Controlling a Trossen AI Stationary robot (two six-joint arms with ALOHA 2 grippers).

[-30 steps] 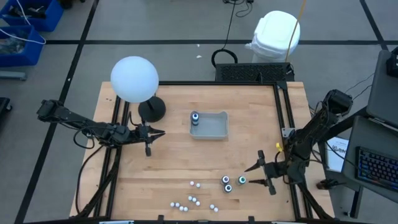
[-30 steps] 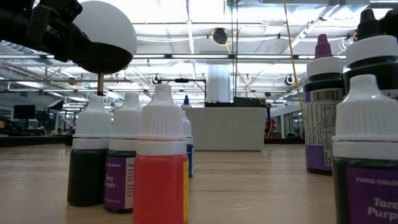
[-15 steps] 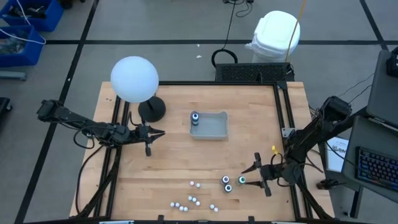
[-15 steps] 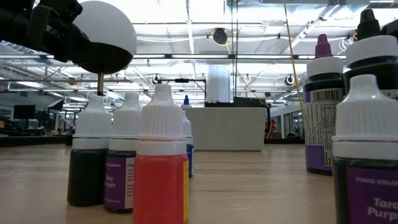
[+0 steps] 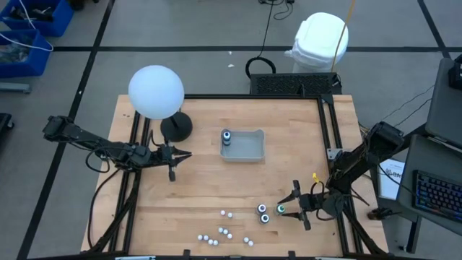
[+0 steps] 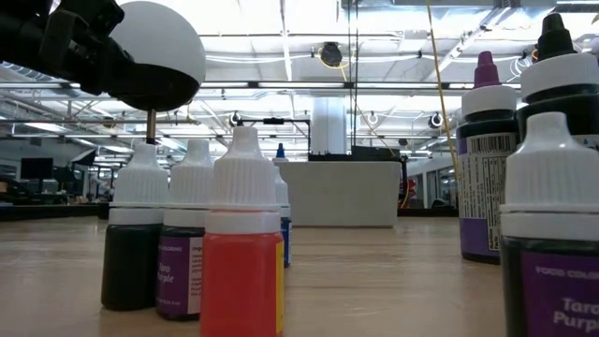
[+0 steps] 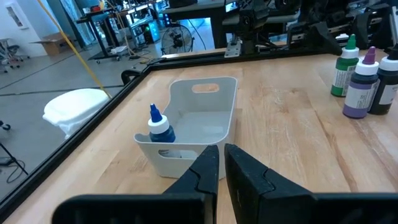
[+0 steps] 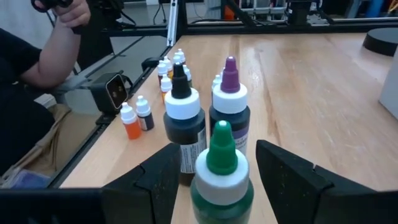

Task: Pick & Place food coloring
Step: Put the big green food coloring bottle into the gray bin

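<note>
Three bigger food coloring bottles stand upright near the table's front right: a green-capped one [image 5: 281, 210] [image 8: 221, 171], a purple-capped one [image 8: 230, 102] and a black-capped one [image 8: 183, 121]. Several small white-capped vials [image 5: 220, 232] [image 6: 241, 234] stand at the front edge. A blue-capped bottle [image 5: 226, 137] [image 7: 160, 127] stands in the grey tray [image 5: 249, 148]. My right gripper [image 5: 291, 207] [image 8: 217, 152] is open and low; its fingers stand on either side of the green-capped bottle with a gap on each side. My left gripper [image 5: 173, 156] [image 7: 221, 163] hovers shut at the table's left, pointing at the tray.
A white globe lamp [image 5: 155, 92] on a dark round base [image 5: 175, 128] stands at the far left of the table. A person's arm [image 8: 43, 56] shows beyond the table's front edge. Bare wood lies between the tray and the bottles.
My right gripper has sunk and moved toward the table's near left, closing in on the green-capped bottle, and has stayed open. The bottles have not moved.
</note>
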